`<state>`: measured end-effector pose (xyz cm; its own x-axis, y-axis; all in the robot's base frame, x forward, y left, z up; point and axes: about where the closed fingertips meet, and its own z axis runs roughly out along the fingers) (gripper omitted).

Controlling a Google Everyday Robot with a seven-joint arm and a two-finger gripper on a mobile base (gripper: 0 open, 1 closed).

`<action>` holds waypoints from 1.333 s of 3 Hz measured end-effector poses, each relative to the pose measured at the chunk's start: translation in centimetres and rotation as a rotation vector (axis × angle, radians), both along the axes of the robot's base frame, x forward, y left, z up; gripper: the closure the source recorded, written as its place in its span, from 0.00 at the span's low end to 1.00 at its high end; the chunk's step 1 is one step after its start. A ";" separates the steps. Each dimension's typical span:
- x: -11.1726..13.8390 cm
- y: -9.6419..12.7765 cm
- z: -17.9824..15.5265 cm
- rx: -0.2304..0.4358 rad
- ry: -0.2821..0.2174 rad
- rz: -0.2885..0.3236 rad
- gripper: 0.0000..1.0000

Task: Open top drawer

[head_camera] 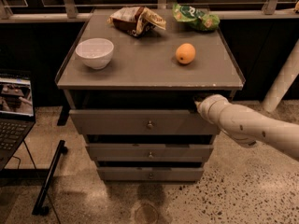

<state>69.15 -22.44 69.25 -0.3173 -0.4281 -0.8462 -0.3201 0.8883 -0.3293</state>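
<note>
Top drawer [112,122]: directly beneath tabletop [140,74], front set slightly forward of two lower drawers [117,152], dark gap above. Gripper [201,105]: at upper right corner of top drawer, tip inside gap; grip state not discernible. On tabletop: bowl [95,53], orange [185,53].
</note>
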 end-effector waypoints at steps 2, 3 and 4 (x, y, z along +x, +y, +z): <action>0.1 0.6 -1.9 -0.049 0.106 0.017 1.00; 0.1 0.6 -1.5 -0.049 0.106 0.017 1.00; -0.2 0.3 -1.8 -0.048 0.131 0.014 1.00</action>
